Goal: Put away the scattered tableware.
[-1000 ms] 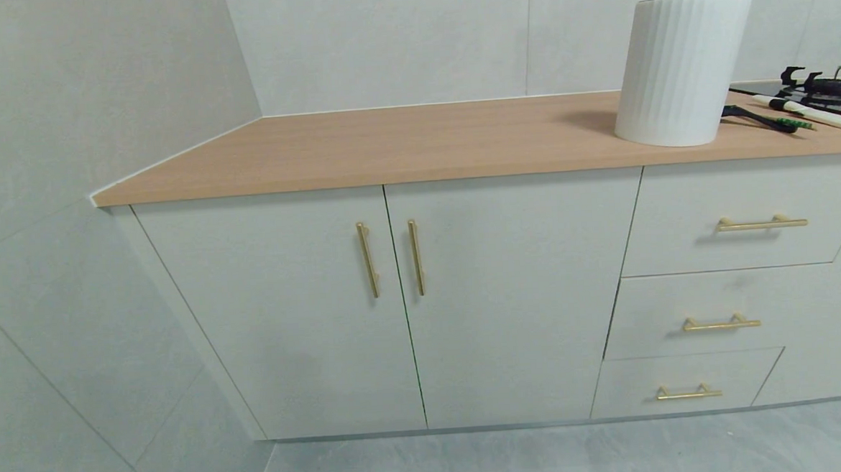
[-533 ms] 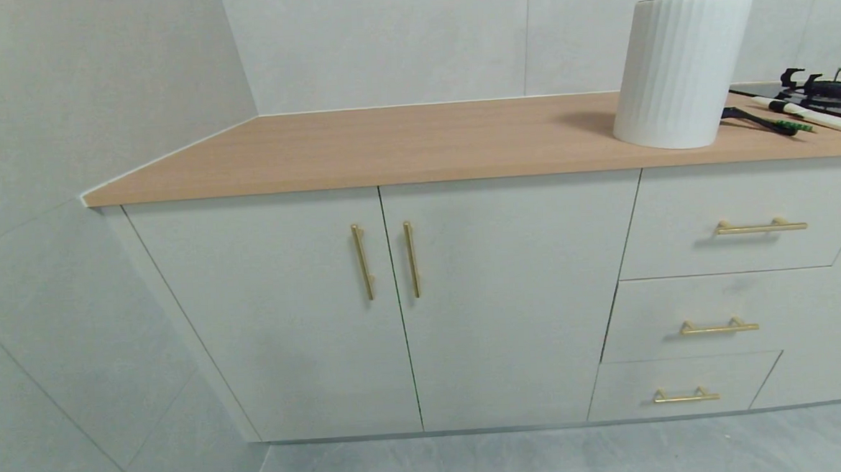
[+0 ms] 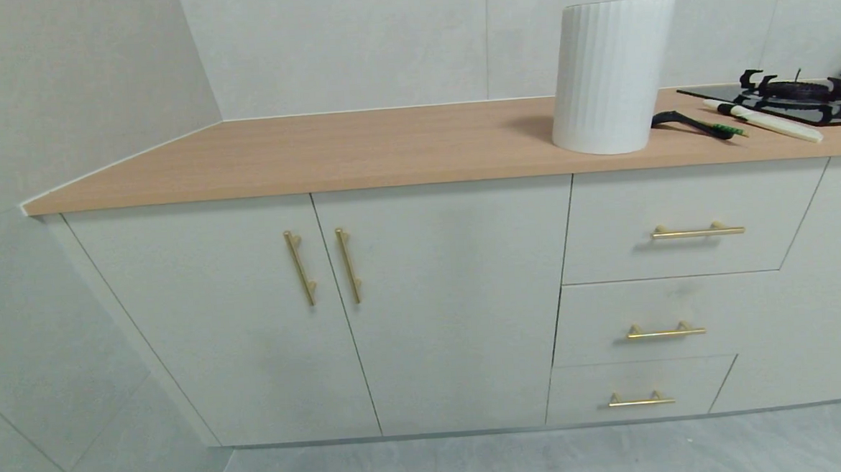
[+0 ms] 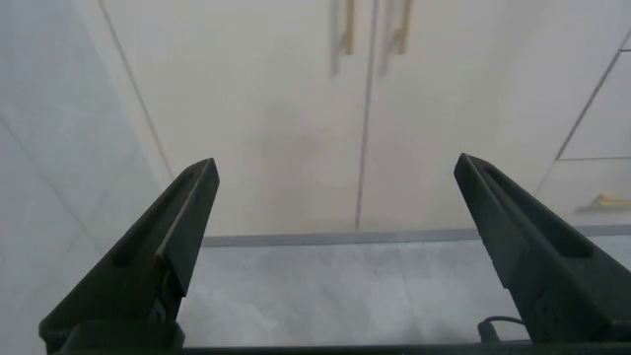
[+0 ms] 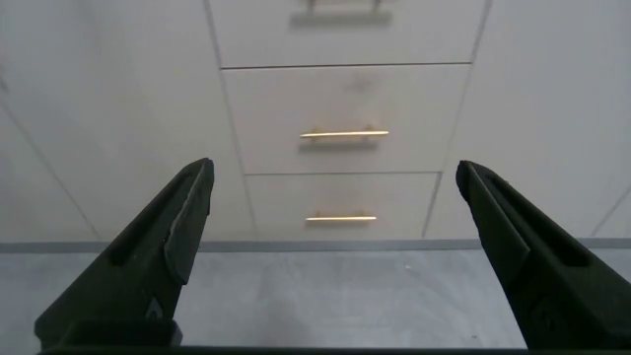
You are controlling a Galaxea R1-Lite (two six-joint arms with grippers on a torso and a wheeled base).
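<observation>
On the wooden countertop (image 3: pixel 358 153) a tall white ribbed container (image 3: pixel 611 75) stands upright. Just to its right lie a black utensil with a green-striped handle (image 3: pixel 699 126) and a long white-handled utensil (image 3: pixel 763 121). My left gripper (image 4: pixel 335 187) hangs open low in front of the double cabinet doors (image 4: pixel 370 108), nothing between its fingers. My right gripper (image 5: pixel 335 187) is open too, facing the lower drawers (image 5: pixel 345 118), and holds nothing.
A black gas hob (image 3: pixel 794 94) sits at the counter's far right. Below the counter are two doors with gold handles (image 3: pixel 325 266) and three drawers (image 3: pixel 679 233). Tiled wall closes the left side (image 3: pixel 39 105). Grey floor (image 3: pixel 475 463) lies in front.
The whole head view has shifted: cabinets, container and utensils all sit further left now, so the camera has turned or moved right. Nothing on the counter has moved.
</observation>
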